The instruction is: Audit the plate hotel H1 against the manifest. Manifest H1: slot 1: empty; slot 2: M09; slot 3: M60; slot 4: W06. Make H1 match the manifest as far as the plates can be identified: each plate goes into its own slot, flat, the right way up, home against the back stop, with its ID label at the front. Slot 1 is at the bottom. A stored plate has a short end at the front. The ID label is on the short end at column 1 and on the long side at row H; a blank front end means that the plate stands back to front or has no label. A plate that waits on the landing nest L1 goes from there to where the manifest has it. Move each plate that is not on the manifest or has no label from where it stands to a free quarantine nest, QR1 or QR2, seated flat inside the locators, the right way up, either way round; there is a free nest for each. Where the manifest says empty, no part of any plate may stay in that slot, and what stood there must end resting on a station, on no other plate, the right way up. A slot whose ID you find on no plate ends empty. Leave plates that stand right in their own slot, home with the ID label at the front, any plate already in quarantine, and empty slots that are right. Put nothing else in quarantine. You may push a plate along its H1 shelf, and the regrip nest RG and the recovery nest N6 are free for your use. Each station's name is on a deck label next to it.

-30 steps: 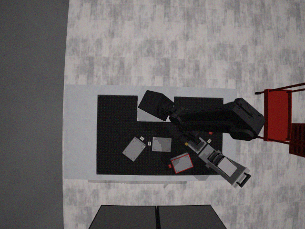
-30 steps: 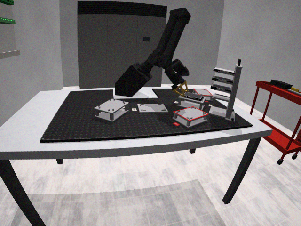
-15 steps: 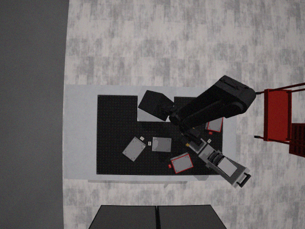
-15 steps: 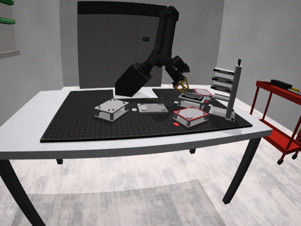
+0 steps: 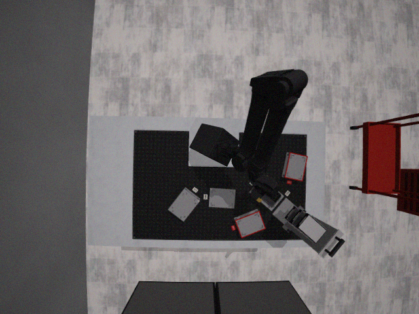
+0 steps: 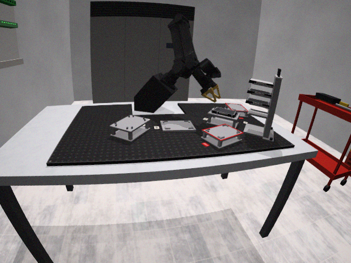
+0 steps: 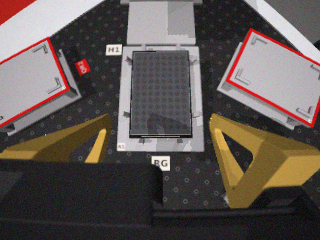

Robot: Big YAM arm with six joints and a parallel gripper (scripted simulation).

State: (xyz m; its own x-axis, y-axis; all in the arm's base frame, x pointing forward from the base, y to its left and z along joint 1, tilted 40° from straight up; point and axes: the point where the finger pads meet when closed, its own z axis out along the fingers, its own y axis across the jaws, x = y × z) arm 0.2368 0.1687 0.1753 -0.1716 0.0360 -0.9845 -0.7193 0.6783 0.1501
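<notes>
Yellow-fingered gripper: fully open, holding nothing, hovering clear above plate | plate: flat on nest by RG label, long axis toward H1 label.

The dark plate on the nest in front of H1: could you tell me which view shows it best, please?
The wrist view: the dark plate fills its centre, well grid visible. The exterior view shows it small and oblique; in the top view the arm hides it.

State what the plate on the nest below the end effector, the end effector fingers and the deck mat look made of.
Plate: dark matte plastic, by its moulded well grid.
Fingers: yellow, flat-faced, plastic or painted metal; unclear which.
Mat: black matte sheet with a regular dot grid, perhaps a perforated board.
</notes>
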